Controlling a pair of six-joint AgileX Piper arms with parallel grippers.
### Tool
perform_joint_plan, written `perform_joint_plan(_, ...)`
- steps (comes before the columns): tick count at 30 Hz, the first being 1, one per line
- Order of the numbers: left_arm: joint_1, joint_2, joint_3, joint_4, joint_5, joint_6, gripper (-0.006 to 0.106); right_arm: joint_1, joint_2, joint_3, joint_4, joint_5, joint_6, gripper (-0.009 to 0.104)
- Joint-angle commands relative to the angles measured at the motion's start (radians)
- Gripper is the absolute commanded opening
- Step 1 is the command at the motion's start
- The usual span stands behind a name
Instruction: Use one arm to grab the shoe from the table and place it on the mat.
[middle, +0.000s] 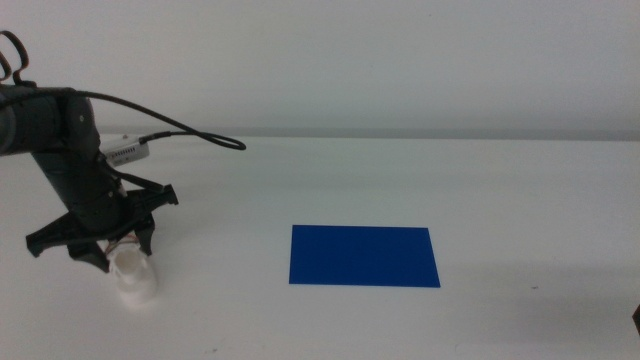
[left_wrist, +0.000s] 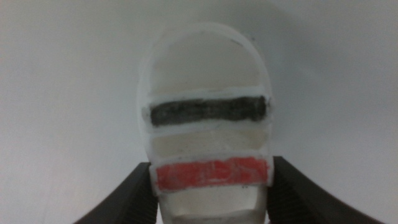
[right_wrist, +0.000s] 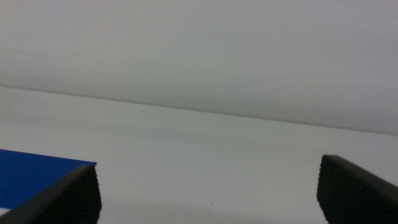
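Observation:
The white shoe (middle: 134, 280), with a dark strap and a red-pink strap, stands on the white table (middle: 420, 170) at the front left. The left arm reaches down over it from the left. My left gripper (middle: 125, 250) has its jaws on both sides of the shoe. In the left wrist view the shoe (left_wrist: 205, 74) fills the middle, and my left gripper (left_wrist: 210, 186) presses its sides at the red-pink strap. The blue mat (middle: 364, 255) lies flat at the table's centre, well to the right of the shoe. My right gripper (right_wrist: 208, 193) is open and empty, off the front right.
A black cable (middle: 180, 125) loops from the left arm over the table's back left. A corner of the mat (right_wrist: 37, 177) shows in the right wrist view. Bare white table lies between the shoe and the mat.

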Motion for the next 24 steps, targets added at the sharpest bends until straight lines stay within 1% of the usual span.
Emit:
perform_joint_plan(1, -0.006, -0.025, -0.011, -0.007, 0.074, -0.031, -0.002, 0.000, -0.038, 0.043, -0.003, -0.007, 0.000, 0.093)
perform_joint_plan(3, -0.035, -0.054, -0.033, 0.028, 0.133, -0.061, -0.002, 0.000, -0.038, 0.043, -0.003, -0.007, 0.000, 0.093)
perform_joint_plan(6, -0.112, -0.074, -0.099, 0.093, 0.239, -0.130, -0.002, 0.000, -0.038, 0.043, -0.003, -0.007, 0.000, 0.093)
perform_joint_plan(8, -0.173, -0.063, -0.159, 0.099, 0.298, -0.142, -0.002, 0.000, -0.038, 0.043, -0.003, -0.007, 0.000, 0.093)
perform_joint_plan(11, -0.287, -0.023, -0.271, 0.083, 0.331, -0.169, -0.002, 0.000, -0.038, 0.043, -0.003, -0.007, 0.000, 0.093)
perform_joint_plan(14, -0.404, 0.052, -0.402, 0.075, 0.379, -0.204, -0.002, 0.000, -0.038, 0.043, -0.003, -0.007, 0.000, 0.093)
perform_joint_plan(16, -0.482, 0.119, -0.508, 0.056, 0.396, -0.210, -0.002, 0.000, -0.038, 0.043, -0.003, -0.007, 0.000, 0.093)
perform_joint_plan(20, -0.603, 0.240, -0.677, 0.008, 0.396, -0.228, -0.002, 0.000, -0.038, 0.043, -0.003, -0.007, 0.000, 0.093)
perform_joint_plan(24, -0.673, 0.342, -0.810, -0.030, 0.396, -0.249, -0.002, 0.000, -0.038, 0.043, -0.003, -0.007, 0.000, 0.093)
